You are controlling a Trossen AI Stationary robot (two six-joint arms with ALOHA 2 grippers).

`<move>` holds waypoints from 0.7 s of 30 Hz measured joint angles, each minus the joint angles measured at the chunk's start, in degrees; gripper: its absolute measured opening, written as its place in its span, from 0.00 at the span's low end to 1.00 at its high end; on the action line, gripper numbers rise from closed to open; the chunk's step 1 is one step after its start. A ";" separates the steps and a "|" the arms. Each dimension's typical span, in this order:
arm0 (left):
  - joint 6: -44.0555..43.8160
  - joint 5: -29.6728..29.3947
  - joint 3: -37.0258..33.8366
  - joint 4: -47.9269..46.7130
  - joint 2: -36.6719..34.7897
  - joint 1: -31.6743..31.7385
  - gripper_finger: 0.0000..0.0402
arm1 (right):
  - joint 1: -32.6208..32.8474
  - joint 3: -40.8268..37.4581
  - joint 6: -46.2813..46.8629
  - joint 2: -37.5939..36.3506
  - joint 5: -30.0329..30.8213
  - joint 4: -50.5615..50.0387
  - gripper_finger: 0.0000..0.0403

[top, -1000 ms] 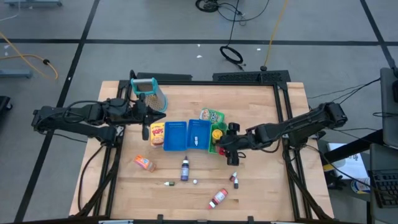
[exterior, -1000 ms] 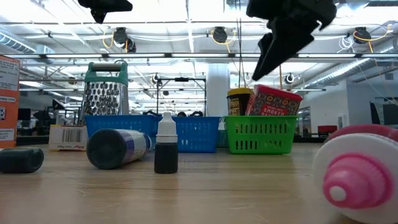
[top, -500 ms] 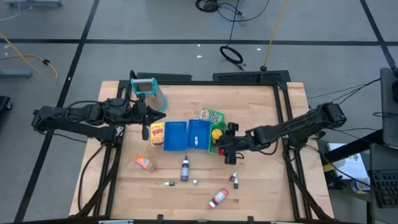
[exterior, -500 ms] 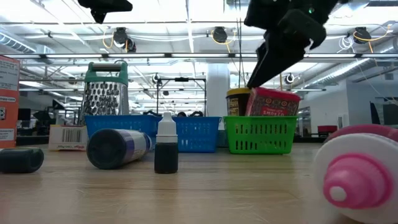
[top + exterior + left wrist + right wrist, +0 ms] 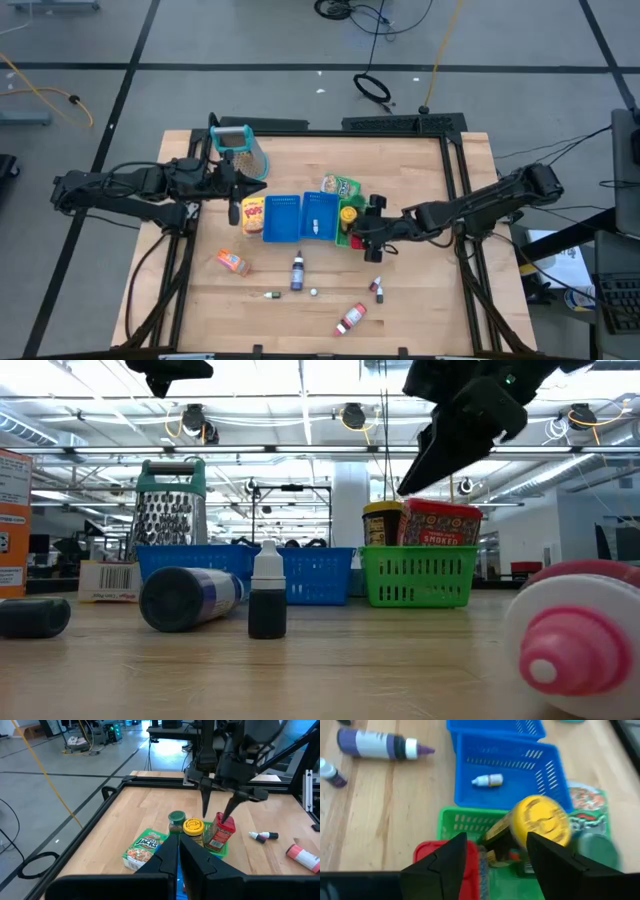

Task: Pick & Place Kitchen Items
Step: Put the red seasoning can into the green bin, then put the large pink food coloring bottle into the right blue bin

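Although the right claw (image 5: 412, 468) is hanging spread and empty just above the green tray (image 5: 418, 578), the low view is cutting off its arm. The tray is holding the red block (image 5: 446, 865) and yellow-lidded jar (image 5: 541, 821); the blue tray (image 5: 507, 770) is holding one tiny bottle (image 5: 487, 780). The left claw (image 5: 234, 184) is waiting clenched near the grater (image 5: 243, 150).
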 joint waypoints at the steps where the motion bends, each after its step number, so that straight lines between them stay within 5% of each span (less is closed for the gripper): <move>1: -0.02 0.00 0.00 0.02 0.00 0.02 0.05 | 0.02 0.00 0.00 -0.71 0.92 0.00 0.49; 6: 0.00 0.00 0.00 0.02 0.00 0.01 0.05 | 0.15 0.00 1.29 -3.60 0.53 0.23 0.47; 21: 0.00 -0.02 0.00 0.01 0.00 0.02 0.05 | 10.82 0.04 5.38 -2.16 -15.87 9.17 0.46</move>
